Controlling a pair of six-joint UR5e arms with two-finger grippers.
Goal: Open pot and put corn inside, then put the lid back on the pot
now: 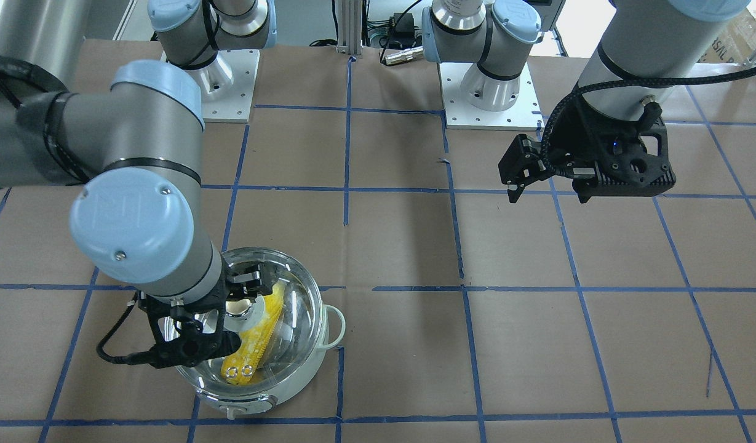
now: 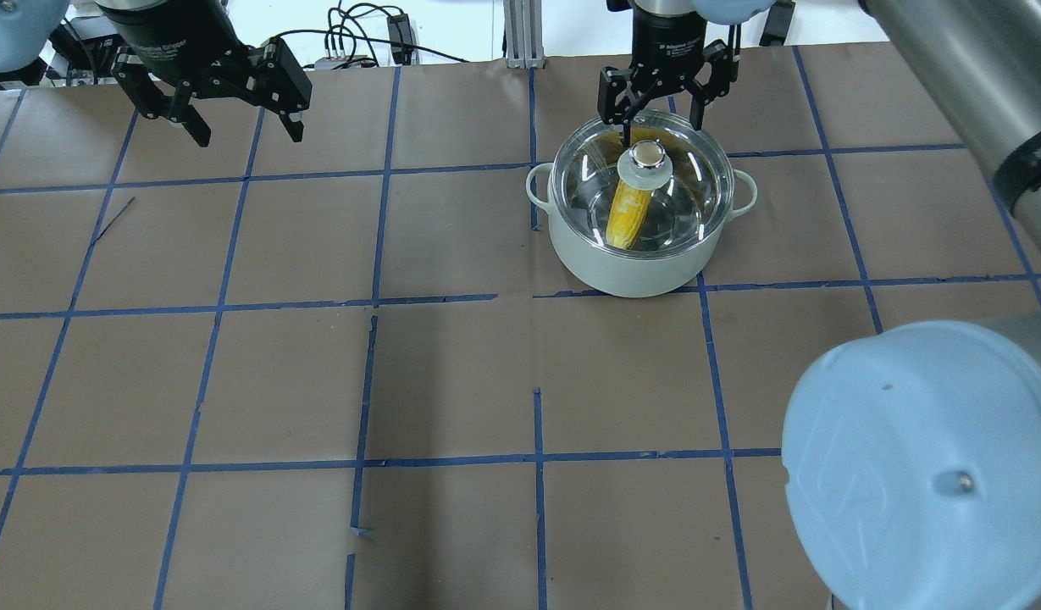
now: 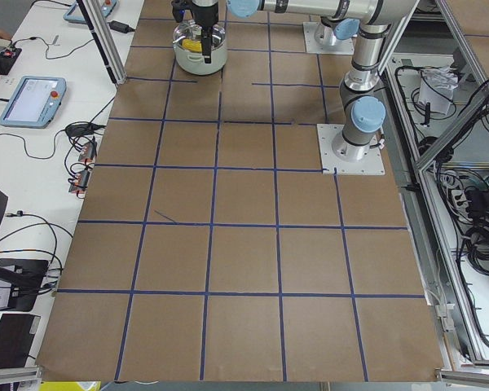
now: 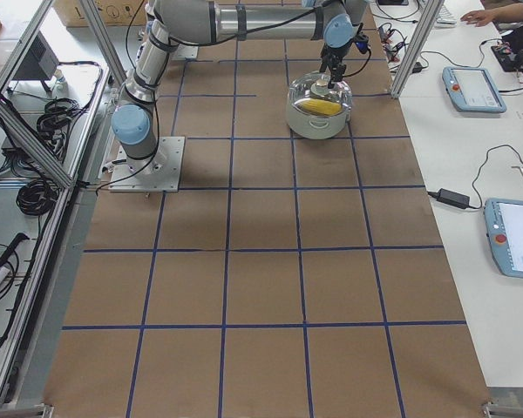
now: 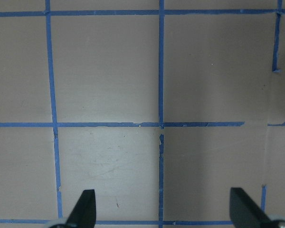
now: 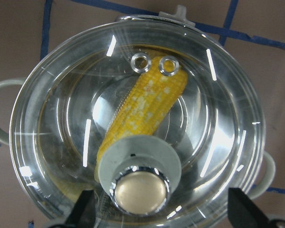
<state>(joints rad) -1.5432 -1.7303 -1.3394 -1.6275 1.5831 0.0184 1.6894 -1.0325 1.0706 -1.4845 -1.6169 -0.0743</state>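
Observation:
The pale mint pot point(image 2: 639, 273) stands just right of the middle of the table, with the clear glass lid point(image 2: 694, 182) seated on it. The yellow corn point(image 2: 628, 216) lies inside, seen through the glass in the right wrist view point(image 6: 147, 107) and the front view point(image 1: 254, 351). My right gripper point(image 2: 662, 119) hangs open just above the lid. Its fingers stand wide on either side of the shiny knob point(image 6: 141, 190) and do not touch it. My left gripper point(image 2: 249, 131) is open and empty above bare table at the far left; it also shows in the left wrist view point(image 5: 162, 211).
Brown paper with a blue tape grid point(image 2: 372, 301) covers the table. The two arm bases point(image 1: 488, 92) stand on white plates at the robot's side. My right arm's elbow point(image 2: 927, 466) fills the near right corner of the overhead view. Tablets point(image 4: 475, 87) lie on the side bench.

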